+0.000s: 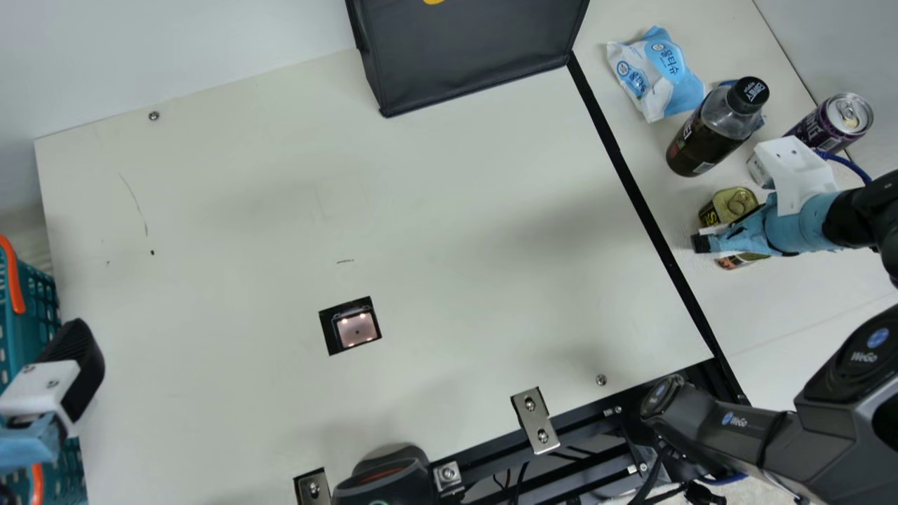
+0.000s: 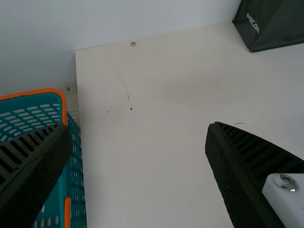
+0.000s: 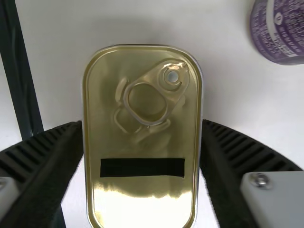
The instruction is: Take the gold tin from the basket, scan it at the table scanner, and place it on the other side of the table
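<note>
Holding the gold tin (image 1: 733, 202) at three o'clock, past the dark strip (image 1: 617, 151)

Take the main view as a clock face, and there's the right gripper (image 1: 733, 236) out at three, its jaws drawn in to the width of the tin, one against each long side. The right wrist view shows the lid facing up, with its ring pull (image 3: 164, 83) and a black band (image 3: 142, 167) across it. Whether the tin touches the table (image 1: 231, 182) underneath, I can't tell.

It has company on that side. A dark bottle (image 1: 708, 140) lies just beyond it towards two o'clock, near a purple can (image 1: 828, 126), and a blue-and-white packet (image 1: 659, 73) sits higher up, between one and two. The table scanner (image 1: 356, 328), lit pink in its cut-out, is well apart from the tin, a little off the middle towards eight o'clock.

Away at eight, by the table's edge, is the left gripper (image 1: 52, 386). Its jaws stand wide apart with nothing between them, one above the teal basket (image 1: 42, 294) with the orange trim, the other above the table. The basket itself sits just beside the table, around nine, and a black fabric box (image 1: 470, 59) stands at twelve.
</note>
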